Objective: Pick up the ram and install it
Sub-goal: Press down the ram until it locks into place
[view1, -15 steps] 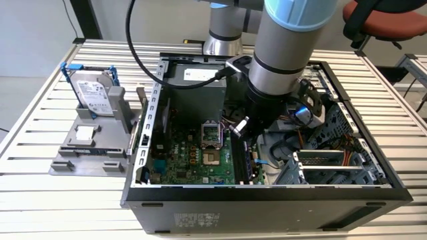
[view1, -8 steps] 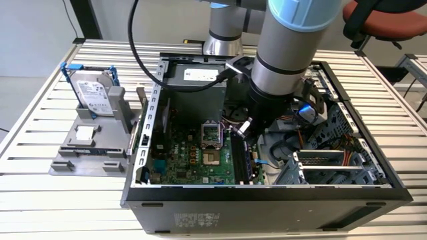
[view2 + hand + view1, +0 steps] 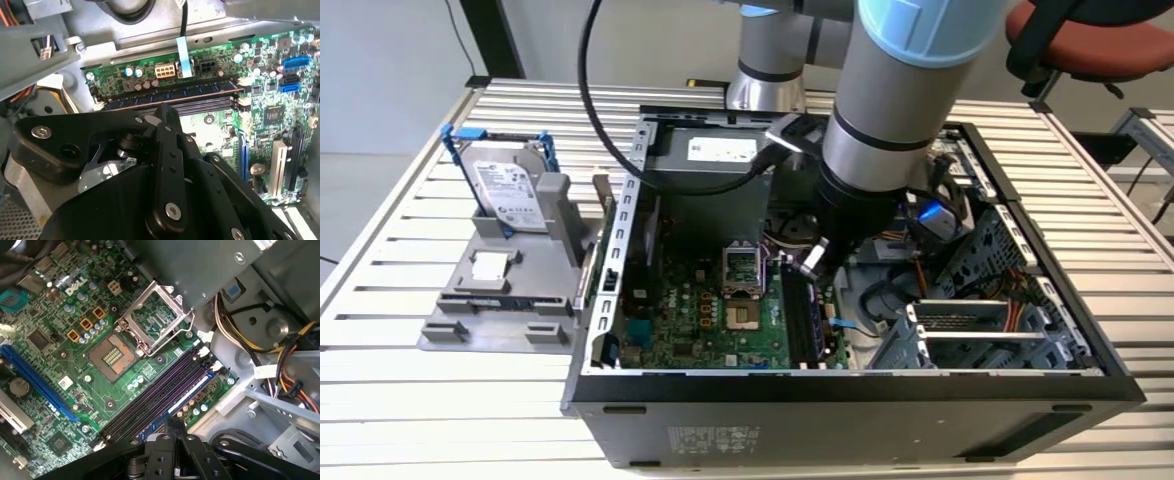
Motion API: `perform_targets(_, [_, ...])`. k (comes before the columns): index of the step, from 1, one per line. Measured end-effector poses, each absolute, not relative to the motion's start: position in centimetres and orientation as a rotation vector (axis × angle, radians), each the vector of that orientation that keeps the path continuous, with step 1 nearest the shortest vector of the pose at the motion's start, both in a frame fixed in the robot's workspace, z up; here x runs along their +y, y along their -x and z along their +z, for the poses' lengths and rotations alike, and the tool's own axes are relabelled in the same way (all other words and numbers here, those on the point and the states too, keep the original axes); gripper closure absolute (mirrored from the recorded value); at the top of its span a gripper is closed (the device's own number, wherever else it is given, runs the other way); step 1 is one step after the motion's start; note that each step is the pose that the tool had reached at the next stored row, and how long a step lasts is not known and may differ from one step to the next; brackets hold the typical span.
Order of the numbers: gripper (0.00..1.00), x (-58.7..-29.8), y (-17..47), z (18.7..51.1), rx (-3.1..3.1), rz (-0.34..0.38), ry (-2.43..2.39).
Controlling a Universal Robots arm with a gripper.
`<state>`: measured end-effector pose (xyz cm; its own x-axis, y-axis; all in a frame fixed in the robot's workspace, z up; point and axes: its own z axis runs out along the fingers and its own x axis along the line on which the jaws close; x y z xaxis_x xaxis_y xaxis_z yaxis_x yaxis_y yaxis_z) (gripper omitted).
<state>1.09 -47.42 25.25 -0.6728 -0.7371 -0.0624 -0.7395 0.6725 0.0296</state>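
Observation:
The ram (image 3: 170,93) is a long dark stick with a row of chips, standing in the slot nearest the motherboard's edge. It also appears in the first wrist view as the ram (image 3: 182,396), beside the black slots (image 3: 150,400). My gripper (image 3: 175,422) hovers just above that end of the slots with its fingers pressed together and nothing between them. In the second wrist view the gripper (image 3: 167,112) points at the slot row. From the exterior view the gripper (image 3: 817,262) is inside the open computer case (image 3: 607,300), over the slots (image 3: 807,320).
A silver hard drive (image 3: 507,190) in a blue frame stands on a grey stand (image 3: 494,300) at the exterior view's left, outside the case. Cable bundles (image 3: 250,340) and a metal drive cage (image 3: 974,330) crowd the case beside the slots. The processor socket (image 3: 155,320) lies close by.

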Motion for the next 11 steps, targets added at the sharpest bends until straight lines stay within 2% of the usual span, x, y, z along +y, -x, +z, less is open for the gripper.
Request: perform_targets(11, [1.00, -47.41, -1.42, 25.24, 2.744, 0.125, 1.402])
